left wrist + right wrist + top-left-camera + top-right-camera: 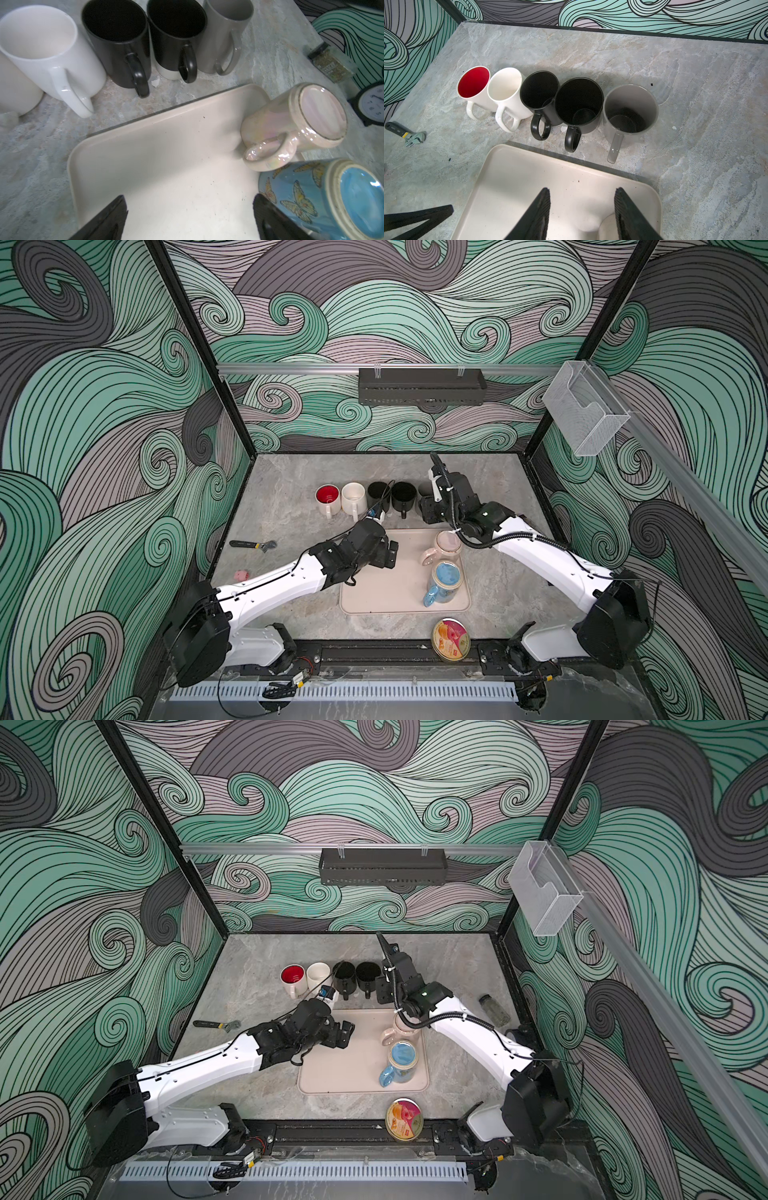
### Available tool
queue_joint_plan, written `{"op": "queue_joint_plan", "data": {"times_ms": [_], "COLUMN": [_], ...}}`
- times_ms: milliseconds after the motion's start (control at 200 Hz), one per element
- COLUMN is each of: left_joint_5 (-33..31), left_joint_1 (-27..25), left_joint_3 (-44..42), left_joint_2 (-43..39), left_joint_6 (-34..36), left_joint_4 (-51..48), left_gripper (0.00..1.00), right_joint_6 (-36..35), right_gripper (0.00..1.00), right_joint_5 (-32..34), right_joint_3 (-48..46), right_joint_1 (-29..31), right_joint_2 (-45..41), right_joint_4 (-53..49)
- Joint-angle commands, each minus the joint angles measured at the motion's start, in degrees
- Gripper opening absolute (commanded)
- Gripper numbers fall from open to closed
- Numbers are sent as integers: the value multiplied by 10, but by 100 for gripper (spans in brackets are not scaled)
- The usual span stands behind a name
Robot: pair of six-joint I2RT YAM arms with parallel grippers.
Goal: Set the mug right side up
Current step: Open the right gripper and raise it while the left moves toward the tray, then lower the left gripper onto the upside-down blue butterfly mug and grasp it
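Pearly pink mug point(295, 124), inverted on tray point(145, 162): clamp body, lift clear, then flip. Left end effector point(189, 197) wide open, right end effector point(582, 190) parted, both empty.

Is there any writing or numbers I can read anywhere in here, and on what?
Nothing reads clearly.
Round tin: small red label, too small.
Wrench: markings blurred.
Spice jar: label blurred.
Dial: numerals blurred.

L hand point(189, 199) wide open; R hand point(582, 190) jaws apart; both arms extended fwd.
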Motion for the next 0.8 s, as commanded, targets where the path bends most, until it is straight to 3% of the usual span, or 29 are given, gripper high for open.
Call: {"op": "queue_joint_plan", "data": {"times_ms": [0, 275, 415, 796], "left_joint_5": [46, 72, 71, 45], "left_joint_1": [-22, -89, -114, -160], "left_joint_3": [10, 2, 3, 51], "left_joint_2": [3, 4, 4, 58], "left_joint_6": [15, 35, 38, 65], "left_joint_4": [17, 29, 20, -6], "left_gripper": [93, 86, 85, 83], "right_joint_6": [-10, 21, 49, 64], "right_gripper": [52, 52, 52, 52], "right_joint_5": [4, 52, 4, -14], "right_joint_3": [-8, -13, -19, -26], "right_joint_1": [3, -11, -40, -74], "right_joint_2": [-26, -46, -49, -40], "right_joint_4": [4, -24, -23, -23]}}
